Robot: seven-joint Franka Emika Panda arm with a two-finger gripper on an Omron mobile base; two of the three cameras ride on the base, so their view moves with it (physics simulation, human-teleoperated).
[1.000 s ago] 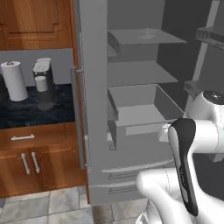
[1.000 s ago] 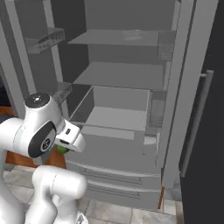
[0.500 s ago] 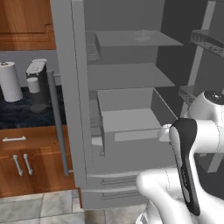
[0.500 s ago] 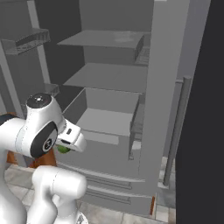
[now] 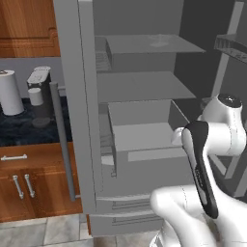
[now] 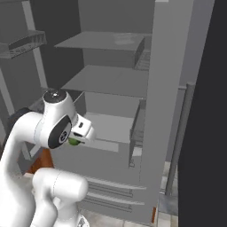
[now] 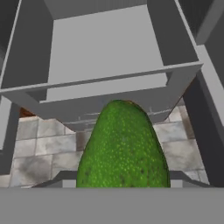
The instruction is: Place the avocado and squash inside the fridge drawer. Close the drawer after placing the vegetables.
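We are holding the avocado [image 7: 123, 146] between our fingers, which are closed narrowly on it; in the hand view the fruit is rising from the bottom edge with the fingertips showing on either side of it, and the green body is sitting squarely in front of the camera. In the right base view a small sliver of green is peeking out under the white hand at the gripper [image 6: 76, 141], just in front of the fridge. Beyond the fingers, past the tip of the avocado, the fridge drawer [image 7: 109, 89] is standing pulled out and open-topped, its flat front panel nearest to us and its grey floor lying bare farther on. The avocado is sitting short of that front panel, outside the bin, and we are seeing tiled floor [image 7: 43, 144] beneath and to either side of it. From the left base view the drawer [image 5: 144, 144] is projecting from the fridge under two flat shelves [image 5: 144, 87], with the open fridge door [image 5: 77, 106] to its left and a wooden cabinet [image 5: 29, 173] beyond that. We are not able to tell where the squash is lying from these views.
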